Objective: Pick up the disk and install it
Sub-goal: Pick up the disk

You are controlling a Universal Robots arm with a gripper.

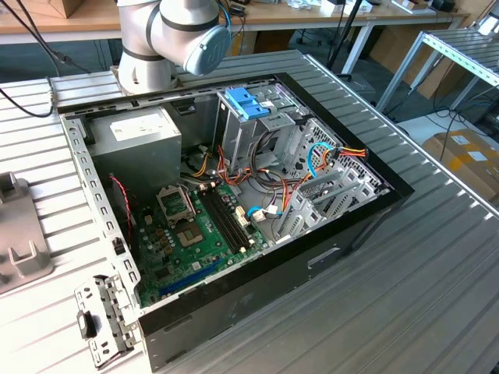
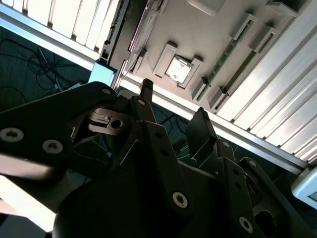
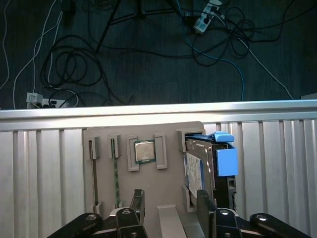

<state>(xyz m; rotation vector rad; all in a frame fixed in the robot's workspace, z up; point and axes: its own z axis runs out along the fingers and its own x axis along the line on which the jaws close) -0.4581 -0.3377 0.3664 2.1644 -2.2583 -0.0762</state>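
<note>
The disk [image 3: 198,166] stands on edge in a slot of a grey holder tray [image 3: 148,193], silver with a white label and clipped in a light-blue frame whose tab [image 3: 225,158] sticks out. It sits beside a CPU chip [image 3: 144,151], on the side away from two memory sticks. My gripper [image 3: 170,206] hovers above the tray, open, with nothing held; one fingertip [image 3: 203,201] is close to the disk's near end. In the second wrist view the gripper [image 2: 173,106] shows its two dark fingers apart, with the disk [image 2: 144,25] beyond them. The tray's edge [image 1: 15,234] sits at the exterior view's left.
An open computer case [image 1: 234,195] lies on the ribbed metal table [image 1: 405,296], with a motherboard [image 1: 195,234], a grey power supply box [image 1: 136,136] and a drive cage with blue tabs [image 1: 248,105]. A loose metal bracket [image 1: 97,319] lies near the case. Cables cover the floor [image 3: 148,49] past the table edge.
</note>
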